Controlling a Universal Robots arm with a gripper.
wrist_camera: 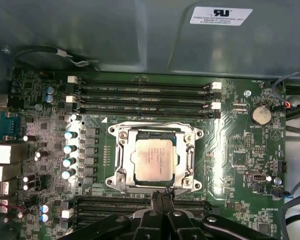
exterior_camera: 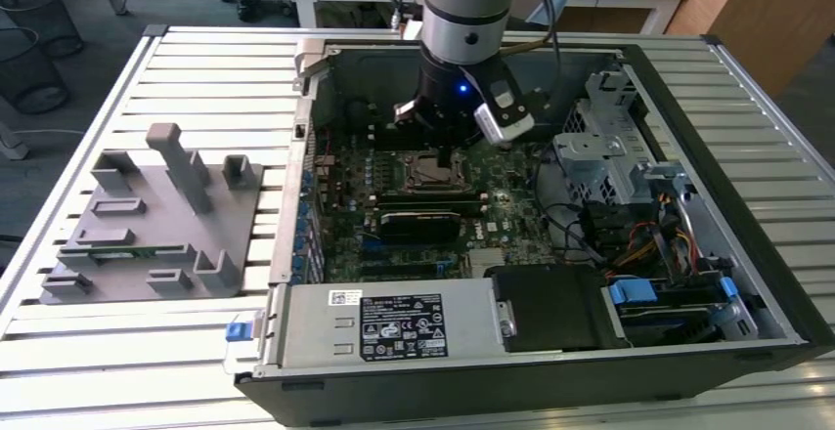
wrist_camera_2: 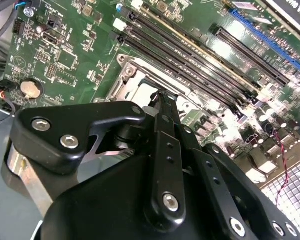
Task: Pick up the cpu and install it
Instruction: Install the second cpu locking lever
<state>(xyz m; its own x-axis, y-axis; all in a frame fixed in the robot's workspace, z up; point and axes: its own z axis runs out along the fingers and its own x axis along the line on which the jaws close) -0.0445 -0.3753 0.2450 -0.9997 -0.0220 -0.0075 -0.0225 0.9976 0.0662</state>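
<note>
One thing's basically settled: the cpu (wrist_camera: 154,158) is already lying flat in the socket (wrist_camera: 155,156) on the motherboard (wrist_camera: 230,150), silver top up, looking square inside the metal frame. Your gripper (wrist_camera: 160,196) hangs just beside the socket's edge with its fingers pressed together and nothing between them — so it's not carrying anything.

What I'd worry about from here: those closed tips are very near the frame, and any sideways drift could nudge the chip off its seat or scrape the lid. If it isn't fully dropped in, pressing on it risks bent pins — can't tell from these shots. The memory slots (wrist_camera: 145,100) sit just beside the socket too, so a sloppy move in the case (exterior_camera: 730,156) could clip their latches.
</note>
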